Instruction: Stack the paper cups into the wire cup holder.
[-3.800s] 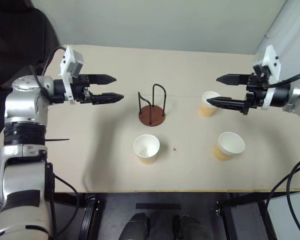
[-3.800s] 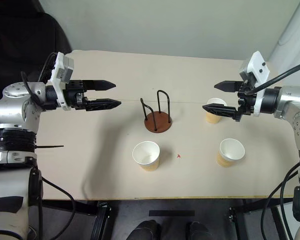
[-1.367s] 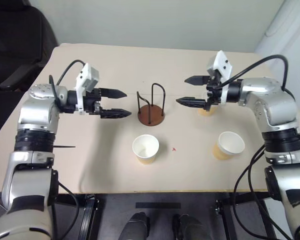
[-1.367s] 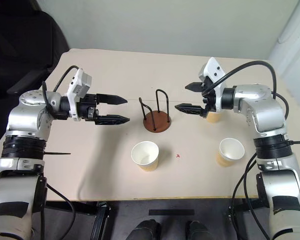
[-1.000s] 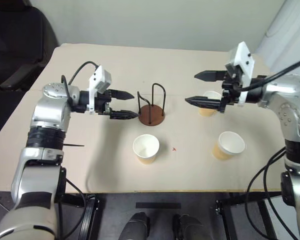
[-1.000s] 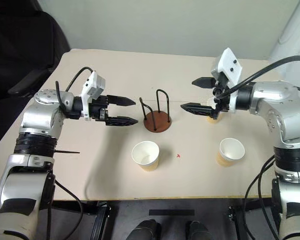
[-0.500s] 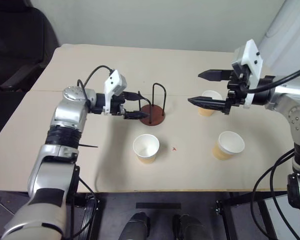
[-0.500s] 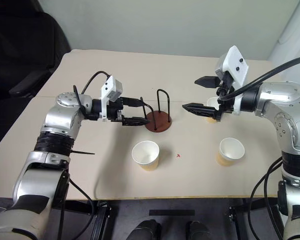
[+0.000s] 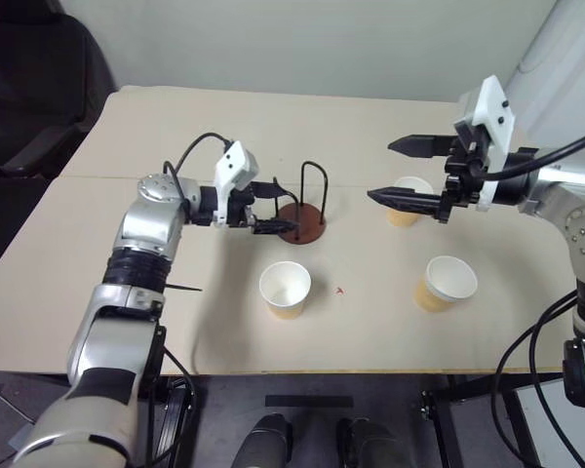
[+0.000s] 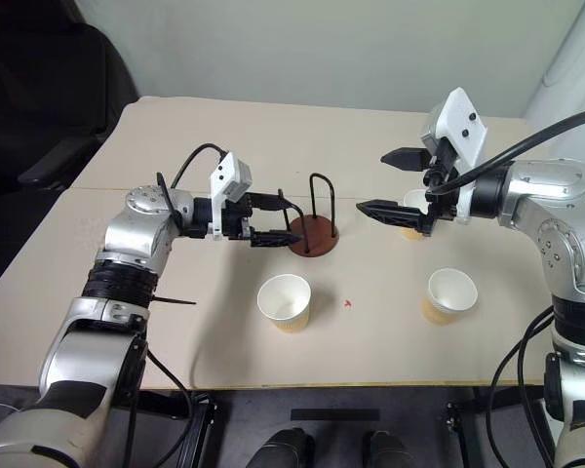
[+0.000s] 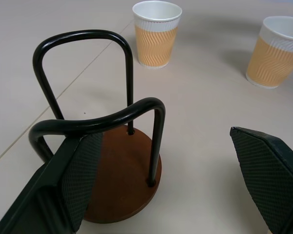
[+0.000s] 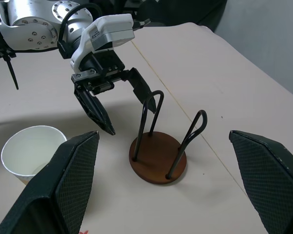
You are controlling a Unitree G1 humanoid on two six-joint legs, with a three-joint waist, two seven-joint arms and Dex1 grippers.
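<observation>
The wire cup holder point(image 9: 300, 222), a reddish-brown disc with two black wire loops, stands mid-table. My left gripper point(image 9: 289, 207) is open right at its left side, and in the left wrist view the nearer loop point(image 11: 97, 119) stands between the spread fingers point(image 11: 75, 175); whether they touch is unclear. Three paper cups stand upright: one point(image 9: 286, 291) in front of the holder, one point(image 9: 446, 283) at the front right, and one point(image 9: 406, 203) farther back, partly behind my right gripper point(image 9: 380, 172). That gripper hovers open and empty above the table, right of the holder.
The beige table point(image 9: 175, 322) has its front edge just beyond the near cups. A black chair point(image 9: 29, 88) stands off the far left corner. A small red mark point(image 9: 339, 290) lies between the two front cups.
My left gripper has moved right toward the holder, from beside it to having the nearer loop between its fingers. The right arm has shifted a little sideways; the cups and holder have stayed put.
</observation>
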